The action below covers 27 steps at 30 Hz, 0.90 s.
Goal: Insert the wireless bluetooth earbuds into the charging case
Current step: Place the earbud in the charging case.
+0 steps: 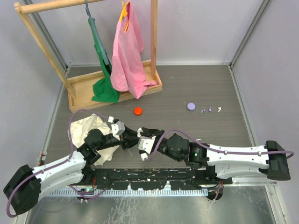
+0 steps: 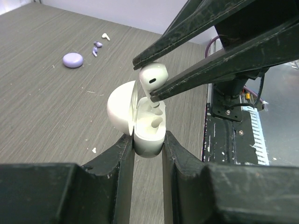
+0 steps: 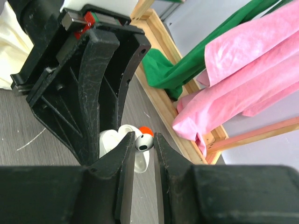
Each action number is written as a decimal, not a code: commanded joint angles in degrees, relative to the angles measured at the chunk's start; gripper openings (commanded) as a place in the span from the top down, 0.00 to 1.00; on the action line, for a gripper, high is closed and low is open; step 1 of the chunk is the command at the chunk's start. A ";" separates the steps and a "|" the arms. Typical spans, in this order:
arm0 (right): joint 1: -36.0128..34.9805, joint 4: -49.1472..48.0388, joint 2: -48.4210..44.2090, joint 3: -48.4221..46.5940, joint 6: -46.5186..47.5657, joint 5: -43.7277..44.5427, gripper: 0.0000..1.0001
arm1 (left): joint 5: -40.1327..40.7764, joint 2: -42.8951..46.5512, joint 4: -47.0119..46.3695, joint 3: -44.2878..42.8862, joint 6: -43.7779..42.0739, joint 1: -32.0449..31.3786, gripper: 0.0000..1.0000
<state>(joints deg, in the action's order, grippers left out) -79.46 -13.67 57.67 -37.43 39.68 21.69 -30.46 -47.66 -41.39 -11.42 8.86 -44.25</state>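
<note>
Between the left gripper's (image 2: 148, 142) closed fingers sits the white charging case (image 2: 140, 116), clamped at its base with the lid swung open. Just above its wells, the right gripper (image 3: 144, 140) pinches one white earbud (image 2: 153, 77), stem pointing down at the nearer well; contact there is unclear. Well apart on the table (image 2: 46, 102) lie a lavender puck (image 2: 73, 59), small purple bits (image 2: 96, 46) and a second white earbud (image 2: 106, 36)
</note>
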 commanded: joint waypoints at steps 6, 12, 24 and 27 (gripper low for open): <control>-0.32 -9.60 -0.21 1.21 3.65 -2.05 0.76 | -1.05 -0.52 -4.75 -1.42 1.67 -0.22 1.00; -0.30 -9.97 0.85 2.07 3.19 -2.16 0.76 | -0.17 -0.21 -4.83 -1.32 2.14 -0.31 1.00; -0.43 -10.30 0.53 3.55 1.92 -2.04 0.76 | 2.42 -0.04 -4.73 -1.09 3.45 -0.28 1.00; -0.43 -10.34 0.75 3.61 1.79 -2.14 0.76 | 2.75 0.00 -4.74 -1.12 3.76 -0.29 1.00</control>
<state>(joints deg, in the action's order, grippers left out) -79.55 -20.05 58.87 -33.85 42.39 19.79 -29.12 -48.25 -41.76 -11.42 11.68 -44.25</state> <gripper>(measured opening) 0.258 0.263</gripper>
